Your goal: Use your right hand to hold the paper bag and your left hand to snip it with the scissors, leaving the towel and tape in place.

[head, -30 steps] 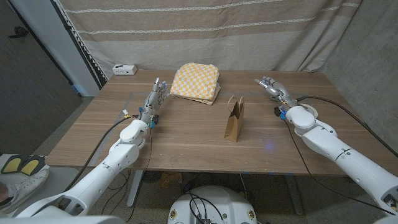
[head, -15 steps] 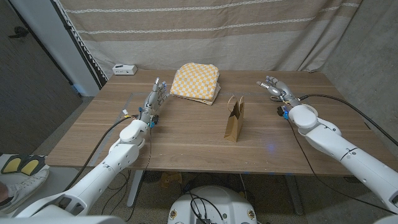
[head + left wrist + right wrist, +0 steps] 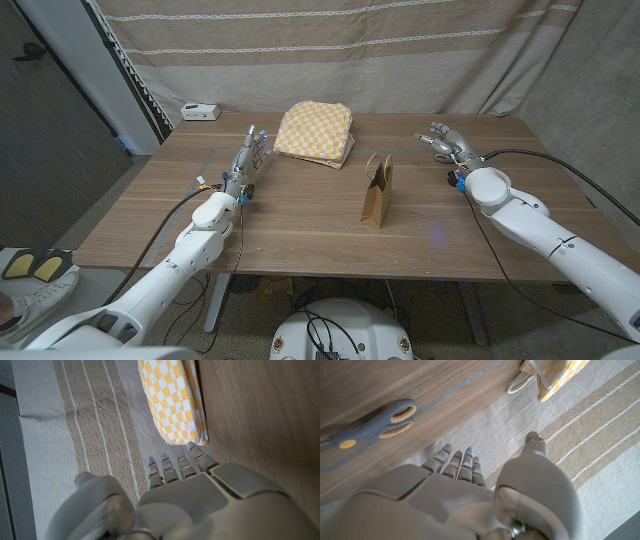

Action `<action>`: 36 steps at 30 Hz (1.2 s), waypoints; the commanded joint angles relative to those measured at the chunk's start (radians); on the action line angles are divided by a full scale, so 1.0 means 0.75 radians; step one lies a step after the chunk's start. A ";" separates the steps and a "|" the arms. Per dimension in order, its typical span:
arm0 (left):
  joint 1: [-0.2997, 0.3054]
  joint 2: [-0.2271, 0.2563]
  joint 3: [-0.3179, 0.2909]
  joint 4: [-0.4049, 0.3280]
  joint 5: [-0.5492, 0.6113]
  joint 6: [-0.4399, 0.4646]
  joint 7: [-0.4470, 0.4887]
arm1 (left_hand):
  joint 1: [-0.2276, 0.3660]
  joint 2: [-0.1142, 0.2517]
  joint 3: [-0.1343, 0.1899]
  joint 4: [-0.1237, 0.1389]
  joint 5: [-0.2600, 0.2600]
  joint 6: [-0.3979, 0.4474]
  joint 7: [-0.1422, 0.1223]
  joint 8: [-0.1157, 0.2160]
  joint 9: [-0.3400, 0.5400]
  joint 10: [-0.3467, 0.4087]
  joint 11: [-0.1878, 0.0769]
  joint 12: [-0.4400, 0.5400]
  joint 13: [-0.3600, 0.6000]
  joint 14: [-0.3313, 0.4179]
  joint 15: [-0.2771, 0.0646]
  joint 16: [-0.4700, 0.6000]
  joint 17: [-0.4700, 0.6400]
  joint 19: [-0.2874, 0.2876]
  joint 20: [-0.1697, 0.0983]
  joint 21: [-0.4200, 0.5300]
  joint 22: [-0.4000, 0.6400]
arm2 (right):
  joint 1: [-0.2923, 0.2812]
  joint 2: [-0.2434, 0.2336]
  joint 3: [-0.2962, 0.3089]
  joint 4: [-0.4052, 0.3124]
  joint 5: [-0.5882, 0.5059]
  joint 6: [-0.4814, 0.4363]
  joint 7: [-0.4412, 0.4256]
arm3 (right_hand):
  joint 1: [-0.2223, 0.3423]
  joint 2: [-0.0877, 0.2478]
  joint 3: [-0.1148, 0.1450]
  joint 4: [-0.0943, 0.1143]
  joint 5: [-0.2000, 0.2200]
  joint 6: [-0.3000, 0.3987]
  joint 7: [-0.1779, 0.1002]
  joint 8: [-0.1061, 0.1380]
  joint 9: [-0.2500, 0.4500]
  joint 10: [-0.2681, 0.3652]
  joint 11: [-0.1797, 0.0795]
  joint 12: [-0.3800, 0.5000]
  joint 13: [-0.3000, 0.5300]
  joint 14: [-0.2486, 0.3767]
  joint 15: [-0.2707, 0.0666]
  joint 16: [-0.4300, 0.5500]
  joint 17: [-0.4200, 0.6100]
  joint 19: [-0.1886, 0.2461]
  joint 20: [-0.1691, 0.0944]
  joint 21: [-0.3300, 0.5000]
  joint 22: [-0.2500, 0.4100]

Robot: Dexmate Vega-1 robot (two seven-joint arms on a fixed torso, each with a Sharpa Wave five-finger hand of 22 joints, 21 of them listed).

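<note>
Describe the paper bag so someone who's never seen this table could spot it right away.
On the wooden table, look near the middle, in front of the folded yellow checked towel. The paper bag stands upright there alone, small, plain brown, with handles on top.

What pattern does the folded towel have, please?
Yellow-and-white checks on the towel, clearest in the left wrist view.

Soft, even light fills the head view, with no strong glare. The wooden table point(image 3: 300, 220) shows only a faint bluish glint near its front right. The paper bag point(image 3: 377, 191) casts a weak, short shadow at its base. The far left of the room is dark. Straight lines bow slightly toward the edges. In the right wrist view the scissors point(image 3: 367, 427) are smeared by blur. In the left wrist view the towel point(image 3: 175, 400) looks sharp and bright.
</note>
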 commanded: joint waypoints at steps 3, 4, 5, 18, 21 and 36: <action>-0.015 -0.017 0.001 0.058 -0.006 -0.034 -0.030 | 0.014 0.000 -0.002 0.000 0.004 0.022 -0.004 0.010 0.008 0.016 -0.005 0.012 0.002 -0.010 -0.153 0.004 0.003 -0.007 -0.105 0.010 0.004 | -0.017 -0.029 -0.013 -0.065 -0.074 -0.106 -0.053 | 0.021 -0.005 -0.001 -0.013 0.010 0.018 -0.005 0.003 0.002 0.027 0.004 0.010 0.002 0.009 -0.048 -0.001 -0.001 0.018 -0.005 -0.004 0.007; -0.013 -0.017 0.001 0.058 -0.007 -0.036 -0.031 | 0.014 0.000 -0.002 0.000 0.004 0.022 -0.006 0.010 0.008 0.017 -0.005 0.012 0.002 -0.010 -0.153 0.004 0.003 -0.007 -0.106 0.010 0.004 | -0.019 -0.033 -0.014 -0.071 -0.081 -0.114 -0.057 | 0.022 -0.005 -0.001 -0.013 0.010 0.019 -0.005 0.003 0.002 0.027 0.004 0.009 0.002 0.010 -0.048 -0.001 -0.001 0.018 -0.005 -0.005 0.007; -0.011 -0.017 0.000 0.058 -0.006 -0.039 -0.030 | 0.014 0.000 -0.002 0.000 0.004 0.022 -0.004 0.009 0.008 0.017 -0.004 0.012 0.002 -0.010 -0.151 0.004 0.003 -0.008 -0.106 0.009 0.004 | -0.022 -0.036 -0.014 -0.078 -0.087 -0.125 -0.061 | 0.022 -0.005 -0.001 -0.014 0.010 0.019 -0.005 0.003 0.002 0.028 0.004 0.010 0.002 0.012 -0.049 -0.001 -0.001 0.020 -0.004 -0.004 0.007; 0.025 0.000 -0.012 0.013 -0.004 -0.048 -0.010 | 0.014 0.002 -0.002 0.001 0.003 0.023 -0.005 0.007 0.007 0.019 -0.003 0.013 0.002 -0.010 -0.152 0.005 0.003 -0.008 -0.108 0.010 0.004 | -0.041 -0.072 -0.008 -0.125 -0.111 -0.203 -0.061 | 0.050 0.001 0.007 -0.019 0.004 0.083 -0.040 0.018 0.003 0.037 -0.014 0.007 0.001 0.033 -0.047 0.001 0.000 0.054 0.009 -0.003 0.007; 0.027 0.003 -0.013 0.006 -0.002 -0.047 -0.005 | 0.014 0.002 -0.002 0.001 0.003 0.022 -0.005 0.007 0.007 0.019 -0.003 0.013 0.002 -0.010 -0.151 0.005 0.003 -0.008 -0.108 0.010 0.004 | -0.037 -0.076 -0.016 -0.133 -0.126 -0.230 -0.063 | 0.057 0.002 0.010 -0.020 0.003 0.087 -0.038 0.018 0.003 0.046 -0.005 0.009 0.001 0.040 -0.049 0.003 0.001 0.064 0.007 -0.001 0.007; 0.021 0.000 -0.004 0.009 0.010 -0.045 -0.002 | 0.011 0.003 -0.004 0.003 0.002 0.026 -0.005 0.005 0.007 0.023 -0.004 0.014 0.001 -0.011 -0.150 0.006 0.003 -0.009 -0.121 0.010 0.004 | -0.060 -0.103 -0.004 -0.150 -0.168 -0.251 -0.088 | 0.079 -0.023 -0.001 -0.022 -0.001 0.124 -0.023 0.014 0.003 0.108 0.005 0.021 0.000 0.104 -0.061 0.011 0.001 0.151 -0.064 0.009 0.004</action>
